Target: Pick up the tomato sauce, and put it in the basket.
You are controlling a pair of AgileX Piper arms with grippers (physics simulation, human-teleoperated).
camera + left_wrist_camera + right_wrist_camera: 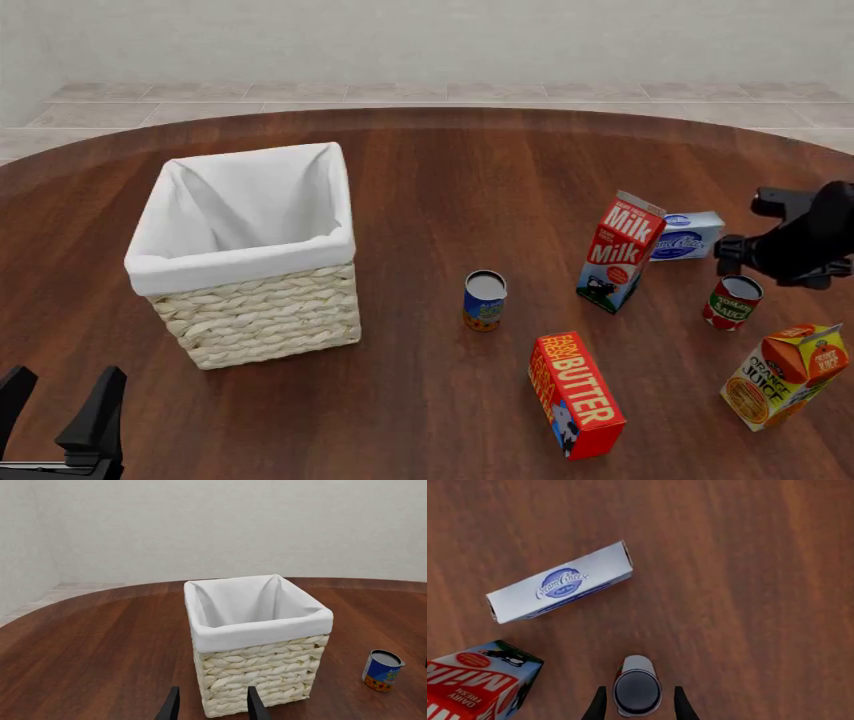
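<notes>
Directly above tomato sauce [636, 690]: right hand [636, 706]

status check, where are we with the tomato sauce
Right gripper open, straddling tomato sauce, not lifted. Left gripper open, idle by basket. Milk carton stands close.

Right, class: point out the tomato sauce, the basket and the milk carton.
tomato sauce [731, 302], front view, its red side.
basket [267, 315], front view, woven front wall.
milk carton [617, 255], front view, red front face.

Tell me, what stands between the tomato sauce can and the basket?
In the front view, the milk carton and a blue-and-orange can stand between the tomato sauce and the basket.
</notes>
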